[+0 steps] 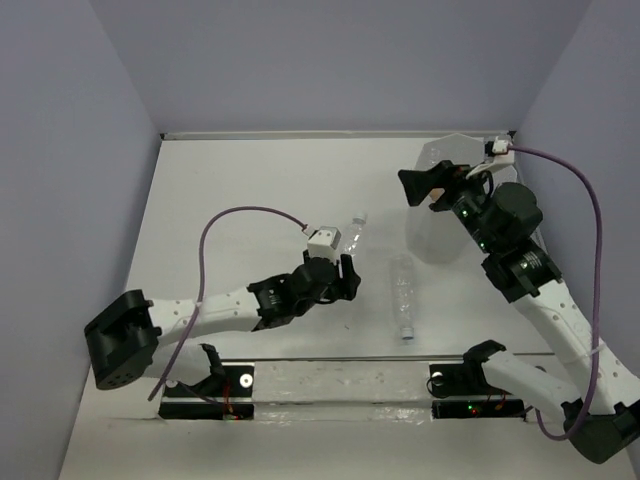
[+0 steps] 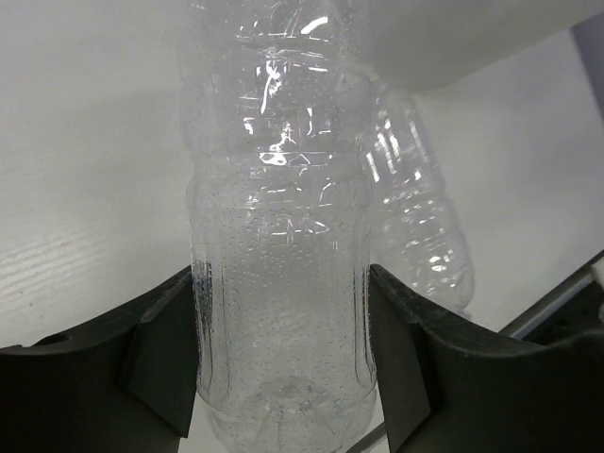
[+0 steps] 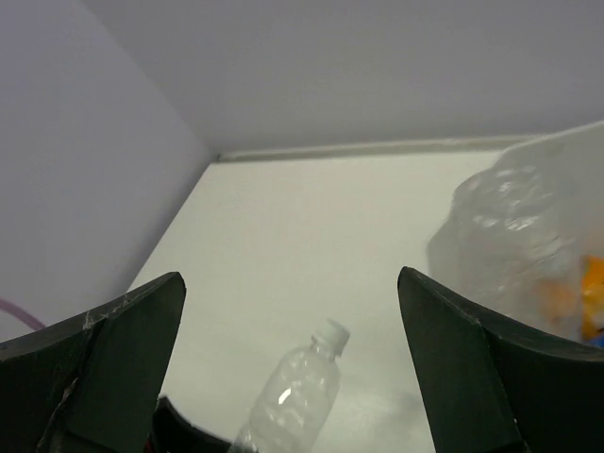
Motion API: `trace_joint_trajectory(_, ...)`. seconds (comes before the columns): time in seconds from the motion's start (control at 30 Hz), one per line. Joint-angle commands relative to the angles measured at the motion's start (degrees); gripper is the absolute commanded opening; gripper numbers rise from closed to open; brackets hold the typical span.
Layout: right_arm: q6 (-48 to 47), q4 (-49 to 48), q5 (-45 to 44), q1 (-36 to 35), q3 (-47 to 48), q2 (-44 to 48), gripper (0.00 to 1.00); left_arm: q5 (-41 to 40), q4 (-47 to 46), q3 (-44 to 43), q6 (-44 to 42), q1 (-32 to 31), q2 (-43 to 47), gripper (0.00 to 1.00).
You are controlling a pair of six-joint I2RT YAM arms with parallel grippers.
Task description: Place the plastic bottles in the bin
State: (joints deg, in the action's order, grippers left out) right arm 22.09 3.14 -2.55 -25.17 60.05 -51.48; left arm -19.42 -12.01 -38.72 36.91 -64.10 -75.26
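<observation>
Your left gripper [image 1: 346,270] clamps a clear bottle [image 1: 353,233] that reaches toward 12 o'clock. Your right gripper [image 3: 288,283] has its fingers apart.

We record: one clear ribbed plastic bottle [image 2: 283,236], speckled with fine droplets, white cap [image 3: 330,333]; a second clear ribbed bottle [image 1: 402,295]; translucent white faceted bin [image 3: 514,236], orange showing through; black left claw [image 2: 281,363] and right claw [image 3: 291,283]; white surface [image 1: 250,180]; purple cables [image 1: 250,211].

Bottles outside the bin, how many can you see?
2. One clear bottle is clamped in the left gripper; the second bottle lies on the table to its right. More may be hidden inside the bin.
</observation>
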Motion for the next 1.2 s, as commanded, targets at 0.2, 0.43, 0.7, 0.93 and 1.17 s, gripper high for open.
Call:
trace_joint_trajectory(0.2, 8.8, -2.4, 9.6, -10.7, -4.9, -4.6, 1.00, -3.9, -9.2, 3.8, -5.9, -2.0, 21.0, 0.48)
trace_joint_trajectory(0.43, 11.1, -5.1, 14.4, -10.7, -4.3, -9.9, 1.00, 1.6, -13.9, 5.6, -8.3, -3.1, 25.2, 0.48)
trace_joint_trajectory(0.7, 15.9, -9.9, 22.9, -11.2, -4.2, -13.9, 1.00, 5.4, -18.0, 5.3, -9.7, -3.2, 23.5, 0.49)
trace_joint_trajectory(0.93, 15.2, -10.1, 19.5, -11.2, -3.5, -12.1, 0.52, 5.1, -18.9, 5.7, -9.6, -3.2, 23.5, 0.58)
trace_joint_trajectory(1.17, 5.0, -2.4, -2.0, -10.5, 5.8, -8.4, 0.29, 5.5, -18.6, 7.1, -8.0, -3.2, 21.7, 0.98)
